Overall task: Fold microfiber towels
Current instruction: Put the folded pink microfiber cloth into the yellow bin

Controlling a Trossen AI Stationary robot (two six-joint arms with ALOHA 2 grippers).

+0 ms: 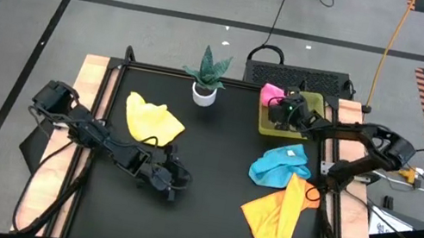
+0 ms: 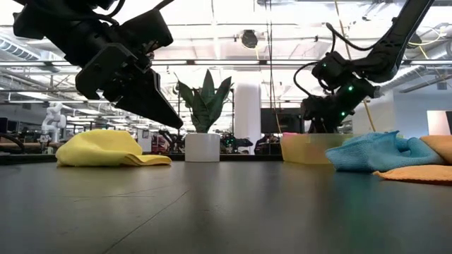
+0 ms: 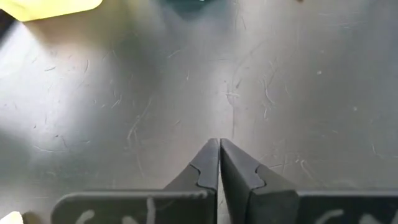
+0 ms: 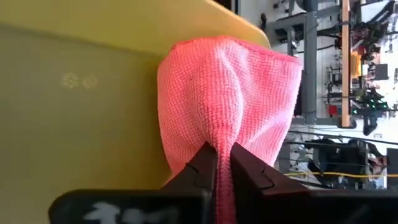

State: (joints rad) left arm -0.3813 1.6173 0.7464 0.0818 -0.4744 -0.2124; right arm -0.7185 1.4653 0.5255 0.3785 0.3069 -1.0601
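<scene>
Four soft microfiber towels on or over the dark bench. Yellow towel crumpled into a low mound at the left rear, long axis roughly side to side in the high view, a flat flap trailing from its front edge. Light blue towel bunched in a rumpled heap at the right, touching the orange towel, which lies spread flatter, tapering, long axis on a diagonal from the right edge toward the front centre. Pink towel pinched by a fold into a bulging, loop-textured pouch, hanging over the rim of the yellow-green tray at the right rear corner, long axis running straight out from the fingers.

Right hand clenched on the pink towel, a strip of cloth squeezed between the fingertips, above the tray. Left hand closed on nothing, fingertips pressed together, poised over bare bench near the front left, just in front of the yellow towel.

Potted plant upright at the rear centre.
</scene>
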